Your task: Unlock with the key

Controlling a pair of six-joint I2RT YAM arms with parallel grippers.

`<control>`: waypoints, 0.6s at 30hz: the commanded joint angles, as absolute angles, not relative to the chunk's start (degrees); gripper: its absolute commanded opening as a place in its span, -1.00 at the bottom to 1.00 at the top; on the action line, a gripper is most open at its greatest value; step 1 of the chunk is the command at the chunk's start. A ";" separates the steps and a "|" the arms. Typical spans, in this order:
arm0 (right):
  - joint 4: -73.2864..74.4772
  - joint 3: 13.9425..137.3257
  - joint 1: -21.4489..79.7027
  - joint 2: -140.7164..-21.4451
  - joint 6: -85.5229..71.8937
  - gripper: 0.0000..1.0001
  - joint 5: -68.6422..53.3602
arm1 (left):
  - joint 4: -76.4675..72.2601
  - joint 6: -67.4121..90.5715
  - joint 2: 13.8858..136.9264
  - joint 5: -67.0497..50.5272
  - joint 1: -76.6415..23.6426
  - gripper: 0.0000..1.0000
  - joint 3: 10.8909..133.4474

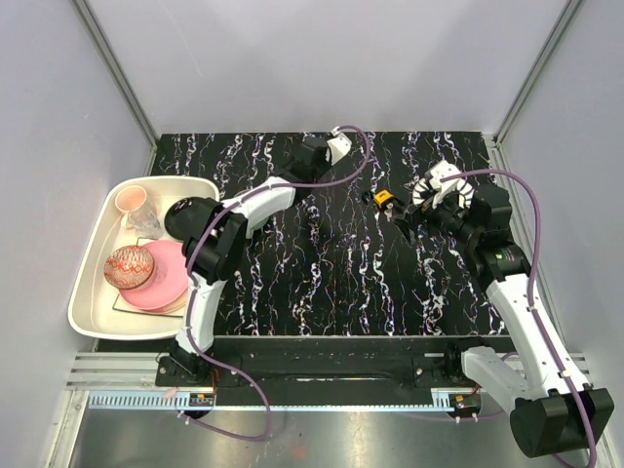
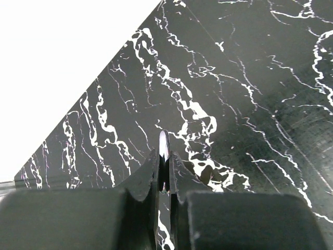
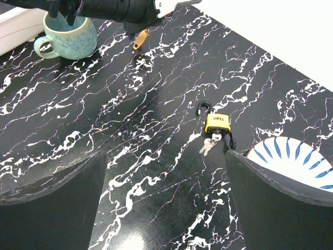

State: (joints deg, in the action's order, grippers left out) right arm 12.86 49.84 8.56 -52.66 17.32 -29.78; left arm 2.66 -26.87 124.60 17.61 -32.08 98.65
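Note:
A yellow padlock [image 3: 217, 122] lies on the black marbled table, also seen in the top view [image 1: 383, 198]. A bunch of silver keys [image 3: 207, 146] sits at its keyhole end, and its black shackle [image 3: 202, 108] points away. My right gripper [image 3: 166, 208] is open and empty, hovering a little short of the padlock, which shows between its fingers; in the top view the right gripper [image 1: 417, 208] is just right of the lock. My left gripper [image 2: 164, 172] is at the far back of the table [image 1: 336, 148], shut on a thin flat piece [image 2: 164, 145] seen edge-on.
A blue-striped white plate [image 3: 291, 156] lies right beside the padlock. A teal mug [image 3: 66, 37] and a small orange item [image 3: 139, 39] are near the left arm at the back. A cream tray [image 1: 93, 312] at the left holds pink plates, a bowl and a cup.

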 commanded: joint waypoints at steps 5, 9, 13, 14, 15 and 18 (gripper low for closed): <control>9.84 49.75 7.56 -52.38 16.35 0.99 -31.73 | -0.27 -27.86 125.51 19.78 -35.07 -1.00 101.25; 9.67 49.75 7.47 -52.12 16.08 1.00 -32.17 | -0.18 -28.12 125.95 19.51 -36.12 -1.00 100.46; 9.58 49.57 7.21 -51.86 16.00 0.99 -32.34 | 1.04 -27.86 125.95 19.60 -37.00 -1.00 99.06; 9.58 49.66 7.12 -52.03 16.00 0.99 -32.43 | 1.05 -27.86 125.77 19.60 -37.26 -1.00 98.62; 9.58 49.48 7.12 -51.86 16.00 0.99 -32.61 | 0.97 -27.95 125.77 19.60 -37.44 -1.00 97.66; 9.67 49.40 6.94 -51.59 16.00 1.00 -32.87 | 0.44 -27.51 125.16 19.25 -37.79 -0.97 95.37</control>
State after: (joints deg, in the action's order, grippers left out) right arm 12.16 49.65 7.49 -52.64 16.62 -31.20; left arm 2.50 -28.10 125.89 18.92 -37.08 97.84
